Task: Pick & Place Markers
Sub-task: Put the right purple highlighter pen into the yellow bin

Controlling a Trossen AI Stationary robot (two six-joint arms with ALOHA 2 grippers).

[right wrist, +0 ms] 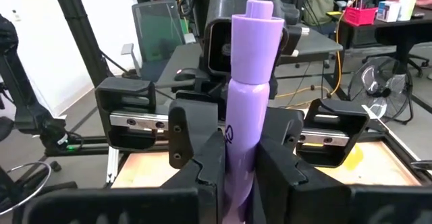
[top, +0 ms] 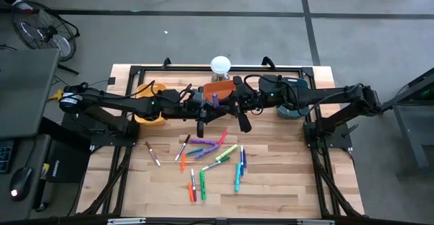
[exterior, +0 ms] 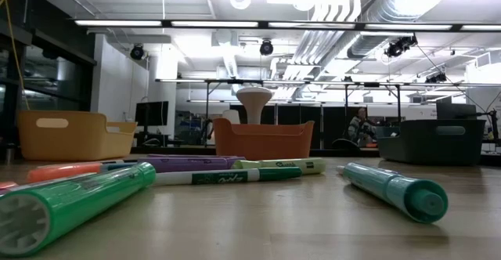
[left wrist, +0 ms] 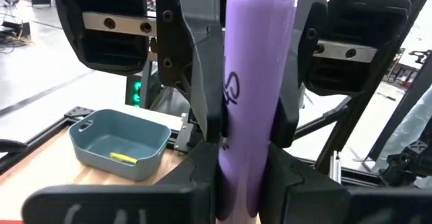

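Observation:
A purple marker (top: 215, 100) stands upright in the air above the table's far middle, beside the orange bin (top: 218, 88). My left gripper (top: 205, 107) comes at it from the left and my right gripper (top: 230, 104) from the right. Both are shut on it, their fingers meeting face to face. Several other markers (top: 207, 158) in purple, green, orange, red, teal and blue lie flat on the wooden table top. In the low view a green marker (exterior: 78, 201) and a teal marker (exterior: 395, 189) lie closest; neither gripper shows there. My left gripper (left wrist: 241, 166) pinches the purple marker's barrel (left wrist: 237, 183) between its two fingers, level from the table's left, the fingers across the marker. The marker stands upright, clear of the table. My right gripper (right wrist: 239, 173) pinches the same barrel (right wrist: 237, 162) between its two fingers, level from the table's right and across the marker, right next to the left gripper's fingers (right wrist: 196, 140). The marker's stepped end (right wrist: 258, 11) sticks up above both grippers.
A yellow bin (top: 150, 103) sits at the far left. A teal bin (left wrist: 121, 143) at the far right has a yellow marker (left wrist: 123, 158) in it. A white lamp-like thing (top: 220, 66) stands behind the orange bin. Bare wood lies at the near edge.

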